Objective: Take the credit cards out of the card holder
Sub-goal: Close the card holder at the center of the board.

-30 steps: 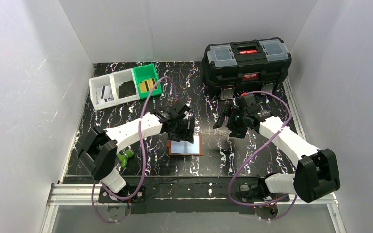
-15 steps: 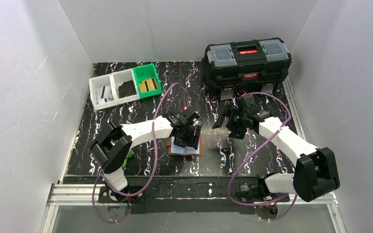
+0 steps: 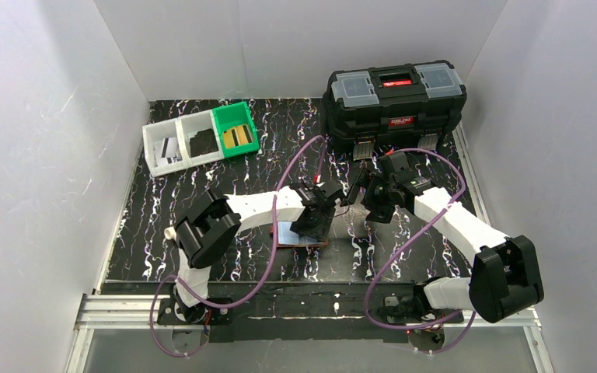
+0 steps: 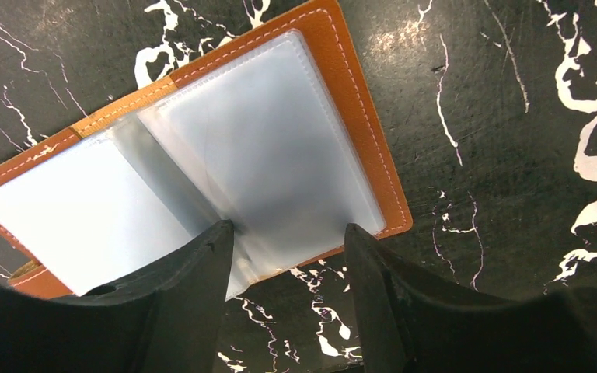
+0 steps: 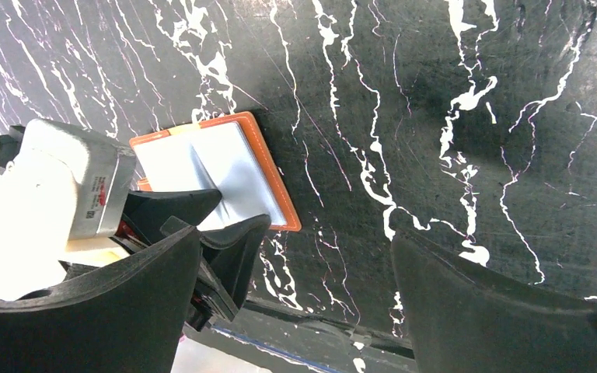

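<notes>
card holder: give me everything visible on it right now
The card holder lies open and flat on the black marbled tabletop, inside facing up. Its cover looks like orange-brown leather with pale stitching along the rim. Two glossy, pale grey-blue plastic sleeves fill the halves and meet at a centre fold; whether they hold anything can't be told. The left pincer hangs open over its near edge, one fingertip at the fold, the other at the edge of one half; contact is unclear.

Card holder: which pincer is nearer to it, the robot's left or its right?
Left. The left pincer is open right at the edge of the card holder, one tip at its fold, the other near the outer edge of one half. The right pincer hangs open off to the right, apart from it.
</notes>
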Motion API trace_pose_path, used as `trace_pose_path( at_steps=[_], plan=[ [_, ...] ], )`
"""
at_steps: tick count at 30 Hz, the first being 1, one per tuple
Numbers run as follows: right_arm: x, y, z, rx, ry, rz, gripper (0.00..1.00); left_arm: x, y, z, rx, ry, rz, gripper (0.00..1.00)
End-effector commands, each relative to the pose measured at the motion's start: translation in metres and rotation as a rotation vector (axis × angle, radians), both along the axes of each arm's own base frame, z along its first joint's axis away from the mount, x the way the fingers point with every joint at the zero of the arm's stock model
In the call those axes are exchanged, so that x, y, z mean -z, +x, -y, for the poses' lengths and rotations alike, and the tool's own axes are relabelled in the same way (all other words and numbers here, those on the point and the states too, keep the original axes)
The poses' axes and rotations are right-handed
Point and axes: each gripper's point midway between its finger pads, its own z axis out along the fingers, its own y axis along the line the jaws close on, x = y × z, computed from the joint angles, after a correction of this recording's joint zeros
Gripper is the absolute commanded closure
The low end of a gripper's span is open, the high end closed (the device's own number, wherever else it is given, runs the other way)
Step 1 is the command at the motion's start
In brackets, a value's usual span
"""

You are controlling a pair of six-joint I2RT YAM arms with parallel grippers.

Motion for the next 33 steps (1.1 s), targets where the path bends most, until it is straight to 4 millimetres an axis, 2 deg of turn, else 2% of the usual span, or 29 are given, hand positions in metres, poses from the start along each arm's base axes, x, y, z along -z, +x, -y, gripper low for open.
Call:
trace_pose_path(
  at_steps=[1, 5, 9, 13, 17, 22, 27, 33],
  plan=[
    [-0.001, 0.004, 0.001, 0.008, 0.003, 0.03, 0.02, 0.014, 0.001, -0.024, -0.007, 0.151, 0.0, 0.51],
    [0.001, 0.003, 0.002, 0.006, 0.002, 0.027, 0.01, 0.022, 0.0, -0.027, -0.012, 0.178, -0.009, 0.61],
    [0.006, 0.001, 0.0, -0.001, 0.012, 0.014, 0.02, 0.02, 0.002, -0.027, -0.021, 0.166, -0.01, 0.76],
    [0.01, -0.001, -0.008, -0.019, 0.052, 0.0, 0.03, 0.011, 0.004, -0.025, -0.052, 0.091, -0.024, 0.91],
    [0.011, -0.001, -0.021, -0.063, 0.116, -0.008, 0.1, 0.005, 0.007, -0.02, -0.089, -0.035, -0.061, 0.99],
    [0.015, -0.004, -0.04, -0.125, 0.17, -0.044, 0.17, 0.0, 0.003, -0.012, -0.155, -0.242, -0.168, 1.0],
    [0.018, -0.008, -0.062, -0.192, 0.23, -0.079, 0.24, -0.006, 0.006, -0.015, -0.193, -0.362, -0.209, 1.0],
    [0.021, -0.013, -0.081, -0.255, 0.251, -0.108, 0.3, -0.015, 0.006, -0.009, -0.204, -0.51, -0.266, 1.0]
  ],
)
